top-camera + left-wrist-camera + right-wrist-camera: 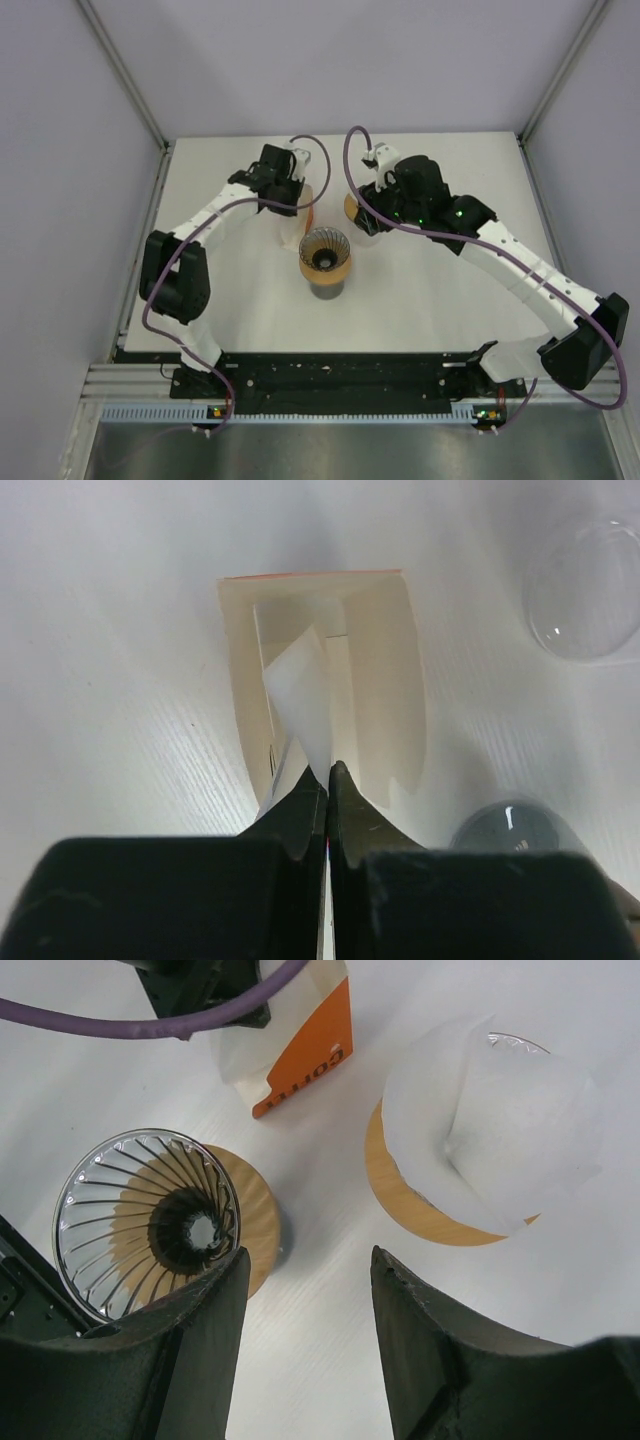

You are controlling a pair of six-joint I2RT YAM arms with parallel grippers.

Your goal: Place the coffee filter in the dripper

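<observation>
An empty ribbed glass dripper (325, 252) on a wooden collar stands mid-table; it also shows in the right wrist view (150, 1222). A second dripper (420, 1200) behind it to the right holds a white paper filter (495, 1125). My left gripper (328, 770) is shut on a white coffee filter (300, 695) that sticks out of the open cream and orange filter box (385, 680). In the top view the left gripper (290, 195) is over that box (306, 218). My right gripper (308, 1260) is open and empty, above the table between the two drippers.
Grey walls and metal rails enclose the white table (430, 300). The filter box (305, 1060) stands just behind the empty dripper. A glass rim (588, 590) shows at the top right of the left wrist view. The right arm (500, 250) stretches across the right half.
</observation>
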